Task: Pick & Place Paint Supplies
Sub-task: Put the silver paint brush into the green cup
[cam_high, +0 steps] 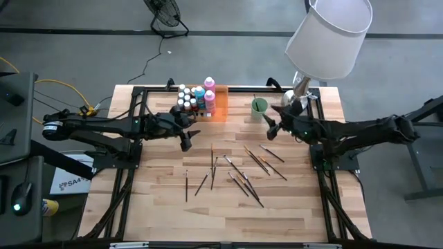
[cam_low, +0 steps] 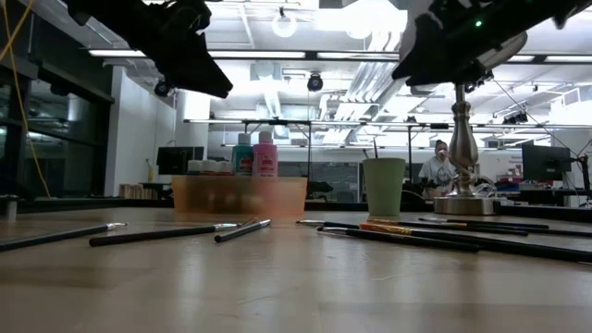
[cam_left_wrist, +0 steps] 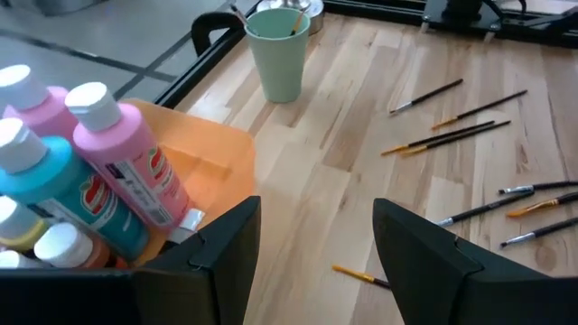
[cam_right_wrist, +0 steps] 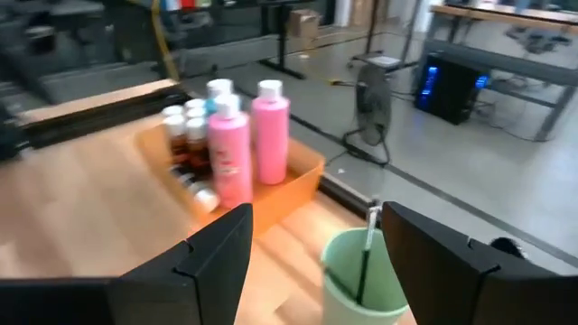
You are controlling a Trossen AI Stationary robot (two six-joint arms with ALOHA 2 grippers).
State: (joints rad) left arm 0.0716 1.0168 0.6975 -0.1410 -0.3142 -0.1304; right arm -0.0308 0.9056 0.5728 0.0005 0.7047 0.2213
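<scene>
High view, wooden table, scattered paintbrushes

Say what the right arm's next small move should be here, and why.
Probably lift away from the green cup and swing toward the loose brushes. The right gripper hangs open and empty right over the cup, two brushes already stand inside, and many still lie on the table.

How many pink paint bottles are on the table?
2. Both pink bottles stand side by side in the orange tray, at its end nearest the green cup. Small bottles there could hide another.
</scene>
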